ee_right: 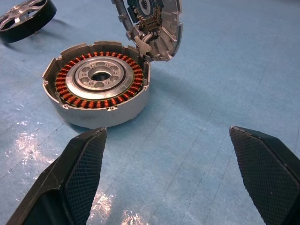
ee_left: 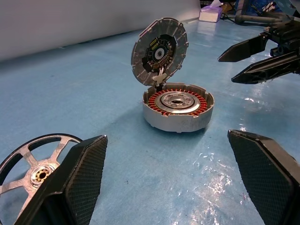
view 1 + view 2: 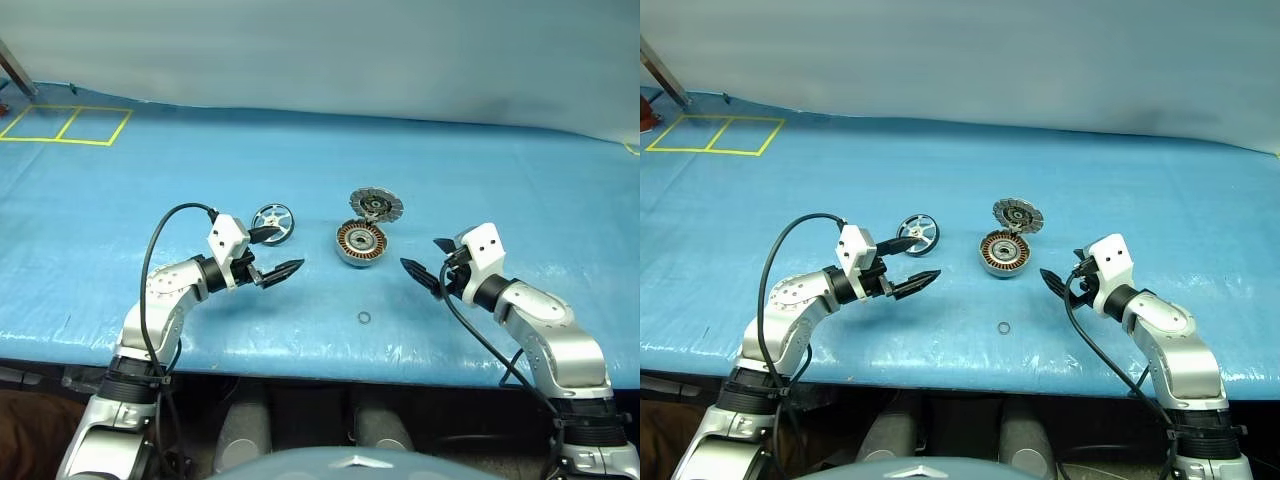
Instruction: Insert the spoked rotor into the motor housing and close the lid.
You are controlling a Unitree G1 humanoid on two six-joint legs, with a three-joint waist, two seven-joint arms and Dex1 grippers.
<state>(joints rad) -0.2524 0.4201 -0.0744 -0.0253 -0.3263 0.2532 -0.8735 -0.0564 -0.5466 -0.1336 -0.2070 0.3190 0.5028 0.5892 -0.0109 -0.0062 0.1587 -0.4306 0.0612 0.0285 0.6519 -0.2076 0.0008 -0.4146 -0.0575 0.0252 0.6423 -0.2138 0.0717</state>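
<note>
The motor housing (image 3: 361,243) sits mid-table, a grey cup with copper windings (image 1: 98,84). Its lid (image 3: 376,206) stands hinged open behind it, the finned face toward me (image 2: 159,51). The spoked rotor (image 3: 273,222) lies to the housing's left, tilted, empty-centred and apart from it (image 2: 28,159). My left gripper (image 3: 292,248) is open just in front of the rotor, one finger beside its rim, holding nothing. My right gripper (image 3: 420,253) hovers open to the right of the housing, pointing toward it, also empty (image 2: 227,69).
A tiny plain metal ring (image 3: 364,318) lies in front of the housing near the table's front edge. Yellow tape squares (image 3: 65,125) mark the far left corner of the blue cover. A grey wall backs the table.
</note>
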